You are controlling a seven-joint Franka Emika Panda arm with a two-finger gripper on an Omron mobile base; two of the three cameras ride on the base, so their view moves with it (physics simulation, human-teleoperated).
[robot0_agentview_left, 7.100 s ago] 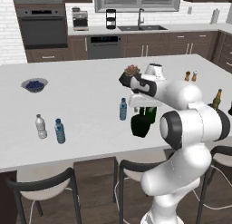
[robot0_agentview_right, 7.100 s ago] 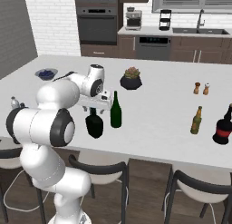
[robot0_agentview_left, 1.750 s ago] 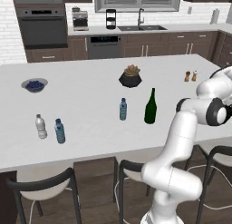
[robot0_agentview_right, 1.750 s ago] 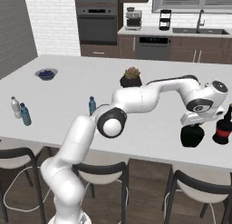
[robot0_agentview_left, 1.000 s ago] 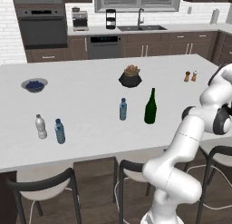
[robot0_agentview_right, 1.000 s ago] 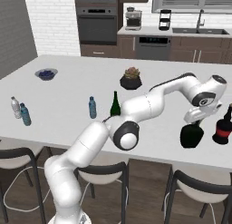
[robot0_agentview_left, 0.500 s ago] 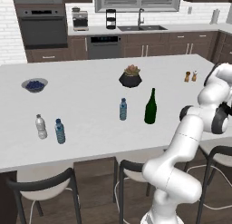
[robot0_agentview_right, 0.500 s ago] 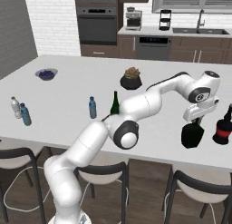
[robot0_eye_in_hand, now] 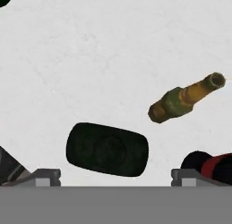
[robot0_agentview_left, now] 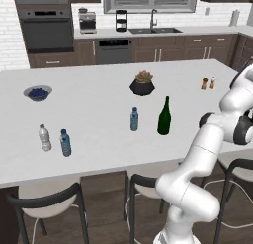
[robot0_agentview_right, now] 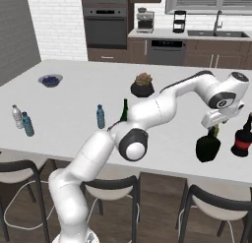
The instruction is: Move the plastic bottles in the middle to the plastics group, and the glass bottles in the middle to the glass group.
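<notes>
The arm reached far across the white island counter [robot0_agentview_right: 74,104] to its right end, where the gripper [robot0_agentview_right: 216,120] hung just above the squat black bottle [robot0_agentview_right: 207,147]. In the hand view the two finger tips [robot0_eye_in_hand: 45,177] stood wide apart with nothing between them; the black bottle stood free on the counter below them. The slim amber bottle [robot0_eye_in_hand: 185,98] stood near it, mostly hidden behind the hand in the right base view. A dark bottle with a red label [robot0_agentview_right: 242,138] stood just beside the black one, toward the counter's end.

The tall green bottle [robot0_agentview_left: 164,116] and the small blue water bottle [robot0_agentview_left: 134,119] stood upright near each other mid-counter. The whitish water bottle [robot0_agentview_left: 45,138] and a blue-tinted bottle [robot0_agentview_left: 65,142] stood side by side at the left end.
</notes>
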